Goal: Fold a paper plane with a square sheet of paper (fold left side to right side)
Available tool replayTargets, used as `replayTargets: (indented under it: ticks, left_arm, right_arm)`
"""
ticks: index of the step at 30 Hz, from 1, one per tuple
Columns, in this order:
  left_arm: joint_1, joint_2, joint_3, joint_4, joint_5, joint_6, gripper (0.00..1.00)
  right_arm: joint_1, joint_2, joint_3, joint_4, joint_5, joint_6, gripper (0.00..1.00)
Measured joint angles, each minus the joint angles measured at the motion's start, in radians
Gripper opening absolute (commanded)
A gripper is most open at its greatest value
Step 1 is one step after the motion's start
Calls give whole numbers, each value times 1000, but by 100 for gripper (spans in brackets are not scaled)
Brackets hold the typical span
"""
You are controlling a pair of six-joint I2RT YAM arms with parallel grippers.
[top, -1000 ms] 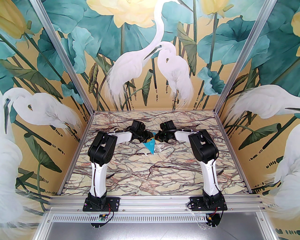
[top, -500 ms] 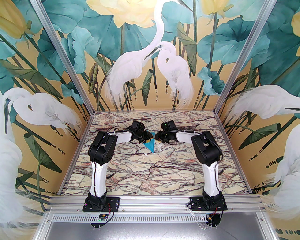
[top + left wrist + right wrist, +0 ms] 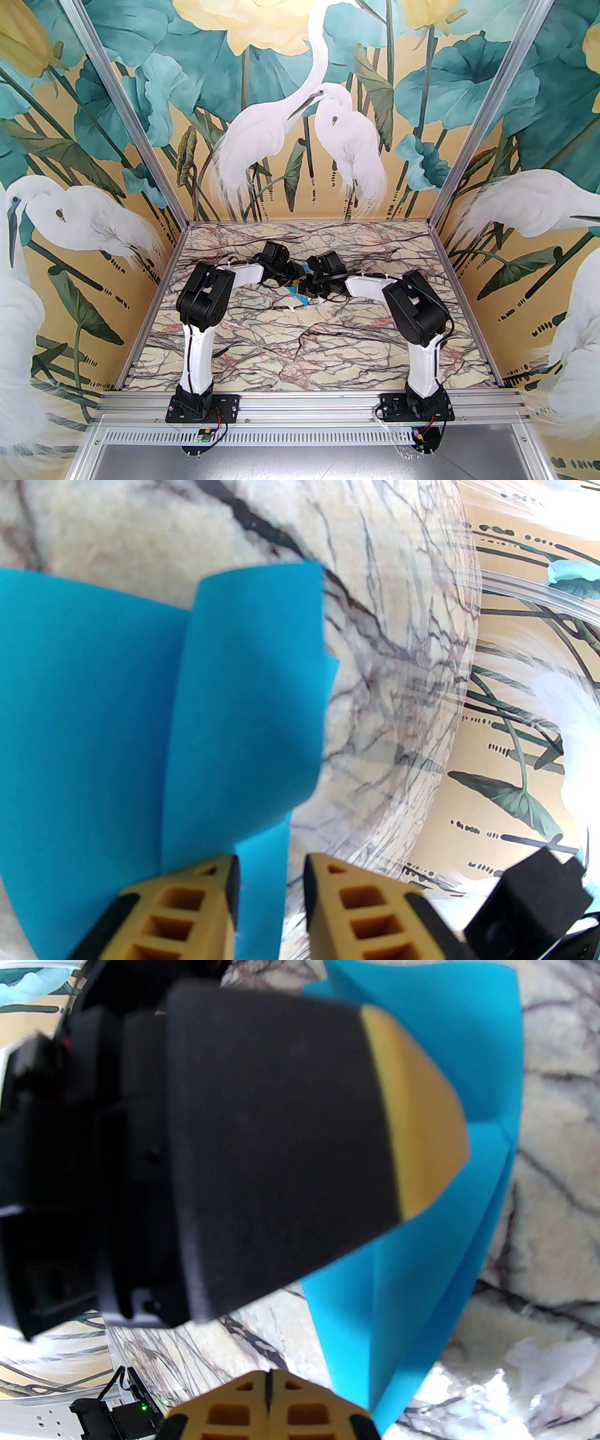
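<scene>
Lying on the marble table (image 3: 300,347) between both arms, the paper plane (image 3: 93,714) looked light, floppy, tear-prone; probably best pinched at a creased edge. Left gripper (image 3: 272,869) narrowly parted over its edge; right gripper (image 3: 268,1396) closed, empty.

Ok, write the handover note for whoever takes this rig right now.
Left gripper: jaws part open, tips over the paper, beside a curled-up flap.
Right gripper: shut, empty, next to the paper's edge.
Paper: middle of the table, between both grippers, folded into a layered, pointed wedge.
Done: several folds.
Left: probably pressing that flap flat, then the last folds.
</scene>
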Motion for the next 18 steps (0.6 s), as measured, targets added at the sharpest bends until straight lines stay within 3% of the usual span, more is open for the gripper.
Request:
replayTargets:
  ticks: [18]
  left_arm:
    - [0, 0, 0, -1, -1, -2, 29]
  right_arm:
    - [-25, 64, 9, -50, -21, -37, 0]
